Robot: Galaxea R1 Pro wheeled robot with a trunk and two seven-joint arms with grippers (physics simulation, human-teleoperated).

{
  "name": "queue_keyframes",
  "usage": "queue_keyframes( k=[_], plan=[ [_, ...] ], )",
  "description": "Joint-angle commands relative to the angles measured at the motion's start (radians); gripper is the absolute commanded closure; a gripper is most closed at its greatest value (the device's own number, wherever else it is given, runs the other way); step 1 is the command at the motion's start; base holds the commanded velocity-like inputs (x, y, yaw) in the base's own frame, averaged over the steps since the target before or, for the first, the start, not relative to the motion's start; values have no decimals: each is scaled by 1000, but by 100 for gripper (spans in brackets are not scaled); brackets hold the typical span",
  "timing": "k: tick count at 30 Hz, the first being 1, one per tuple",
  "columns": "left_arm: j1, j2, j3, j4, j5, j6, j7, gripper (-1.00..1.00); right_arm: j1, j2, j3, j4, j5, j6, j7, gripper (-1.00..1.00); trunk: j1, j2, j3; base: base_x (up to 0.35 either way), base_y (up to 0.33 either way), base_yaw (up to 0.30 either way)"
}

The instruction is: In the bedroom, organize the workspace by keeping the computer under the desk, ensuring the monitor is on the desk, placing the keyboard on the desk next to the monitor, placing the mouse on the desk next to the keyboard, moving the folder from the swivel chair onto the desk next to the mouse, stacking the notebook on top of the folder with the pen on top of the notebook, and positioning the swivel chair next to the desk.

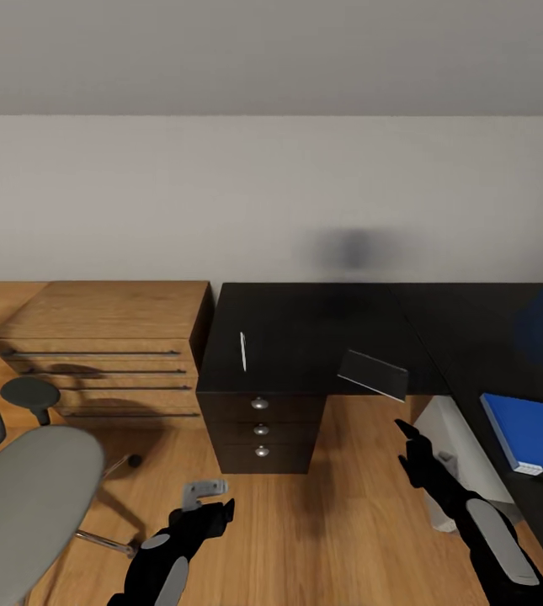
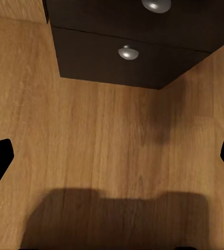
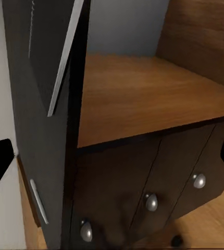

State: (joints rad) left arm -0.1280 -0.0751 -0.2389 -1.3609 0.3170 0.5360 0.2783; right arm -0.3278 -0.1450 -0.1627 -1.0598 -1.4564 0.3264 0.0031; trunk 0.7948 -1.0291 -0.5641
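The black desk point(image 1: 322, 324) runs across the middle and turns along the right. A thin white pen point(image 1: 242, 351) lies near its left end. The dark notebook point(image 1: 374, 374) sits tilted over the front edge. On the right wing lies the blue folder point(image 1: 530, 431). Beneath that wing stands the pale computer point(image 1: 455, 446). The grey swivel chair point(image 1: 27, 497) is at the lower left on the floor. My left gripper point(image 1: 212, 502) point(image 2: 112, 161) hangs open over the floor. In front of the desk my right gripper point(image 1: 407, 442) point(image 3: 112, 161) is open below the notebook point(image 3: 65, 57). The monitor shows partly at the right edge; the keyboard and mouse are out of view.
A black three-drawer cabinet point(image 1: 261, 429) point(image 2: 125, 52) point(image 3: 151, 202) stands under the desk's left end. A light wooden drawer chest point(image 1: 103, 345) point(image 3: 143, 94) sits to its left against the grey wall. Wood plank floor point(image 1: 338, 522) lies between my arms.
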Motion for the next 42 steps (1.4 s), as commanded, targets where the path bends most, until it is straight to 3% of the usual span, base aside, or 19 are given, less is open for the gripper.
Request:
queue_keyframes(
  k=[1, 4, 5, 6, 15, 18, 19, 22, 42],
  plan=[
    [0, 0, -8, -1, 11, 4, 9, -100, 0, -2, -5, 2, -24, 18, -1, -100, 4, -8, -4, 0, 0, 0],
    [1, -1, -11, 5, 22, 6, 9, -100, 0, -2, -9, 1, -30, 20, -2, -100, 15, -29, -14, 0, 0, 0],
    [1, -2, -39, 37, 53, 7, 9, -100, 0, 0, -27, -5, -33, 15, -2, -100, 19, -36, -17, 0, 0, 0],
    [1, -2, -46, 40, 58, 7, 9, -100, 0, 2, -36, -6, -34, 14, -2, -100, 23, -43, -20, 0, 0, 0],
    [1, -2, -57, 45, 66, 7, 10, -100, 0, 4, -57, -6, -57, 15, -2, -100, 58, -106, -48, 0, 0, 0],
    [1, -2, -58, 45, 66, 7, 10, -100, 0, 5, -58, -5, -109, 15, -2, -100, 69, -127, -57, 0, 0, 0],
    [1, -2, -60, 45, 66, 6, 12, -100, 0, 4, -57, -4, -151, 15, -2, -100, 73, -134, -61, 0, 0, 0],
    [1, -2, -62, 45, 66, 6, 12, -100, 0, 4, -58, -2, -179, 13, -3, -100, 84, -155, -70, 0, 0, 0],
    [1, -2, -62, 49, 62, 2, 13, -100, 0, 5, -57, -47, -187, -18, 4, -100, 161, -295, -133, 0, 0, 0]
  ],
)
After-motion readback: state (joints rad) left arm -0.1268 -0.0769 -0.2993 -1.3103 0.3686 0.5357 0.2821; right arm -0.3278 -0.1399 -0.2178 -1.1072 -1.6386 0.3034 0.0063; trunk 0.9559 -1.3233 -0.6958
